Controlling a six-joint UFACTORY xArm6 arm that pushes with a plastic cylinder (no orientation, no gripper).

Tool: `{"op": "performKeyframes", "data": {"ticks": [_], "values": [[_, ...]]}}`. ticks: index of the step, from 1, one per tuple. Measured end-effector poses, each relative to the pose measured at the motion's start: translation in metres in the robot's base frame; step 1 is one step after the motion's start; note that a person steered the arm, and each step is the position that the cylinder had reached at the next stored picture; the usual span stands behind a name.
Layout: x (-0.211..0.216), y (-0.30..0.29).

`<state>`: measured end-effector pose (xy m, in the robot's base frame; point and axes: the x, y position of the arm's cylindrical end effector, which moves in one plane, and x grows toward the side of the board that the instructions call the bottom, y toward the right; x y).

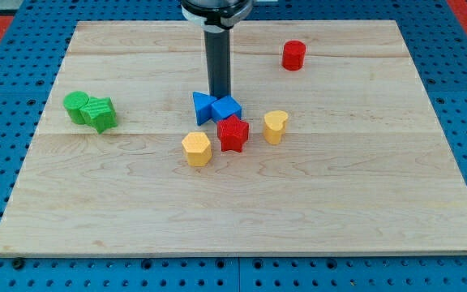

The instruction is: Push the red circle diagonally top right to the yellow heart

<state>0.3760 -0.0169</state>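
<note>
red circle (293, 55) far from yellow heart (275, 126)

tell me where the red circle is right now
The red circle sits near the view's top right of the board, alone, up and to the right of the yellow heart.

lab bench | blue pegboard base (23, 32) | wooden board (242, 203)
</note>
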Motion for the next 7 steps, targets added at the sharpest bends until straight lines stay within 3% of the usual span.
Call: {"op": "performKeyframes", "data": {"ticks": [3, 7], "values": [[-0.012, 0.085], [-0.003, 0.143]]}}
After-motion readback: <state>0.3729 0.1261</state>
